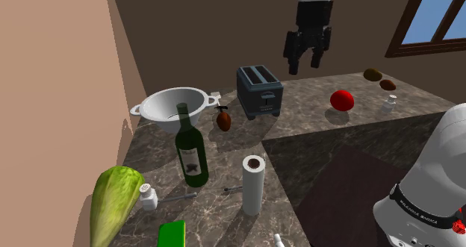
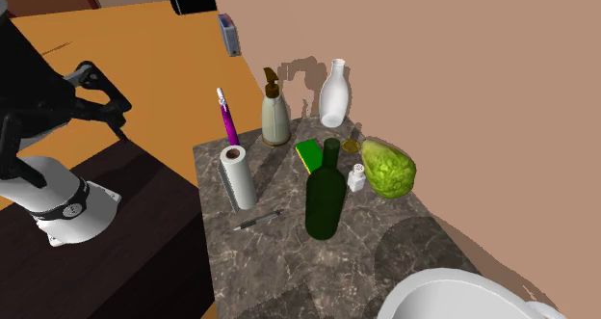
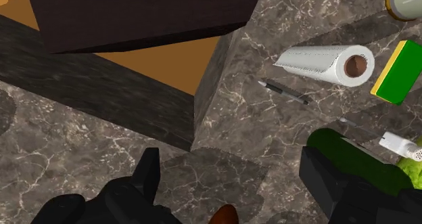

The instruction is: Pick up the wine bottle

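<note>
Shoulder view: gripper (image 1: pixel 306 55) hangs high over the marble counter (image 1: pixel 314 145), to the right of the toaster (image 1: pixel 259 91) – fingers apart, nothing between them. Wine bottle (image 1: pixel 191 152) is dark green and upright, just in front of the white colander (image 1: pixel 175 104), w/ the paper towel roll (image 1: pixel 253 184) near it on the view's right. Well apart from the gripper.

2nd ext view: bottle (image 2: pixel 325 197) stands between towel roll (image 2: pixel 236 175) and lettuce (image 2: pixel 387 168); green sponge (image 2: pixel 312 154) behind it, pen (image 2: pixel 255 221) beside its base. Gripper (image 2: pixel 117 115) is off the counter at the view's left, open.

Wrist view: fingers spread wide (image 3: pixel 230 155) – bottle (image 3: pixel 358 155) lies outside the gap, partly hidden by one finger (image 3: pixel 324 178).
</note>
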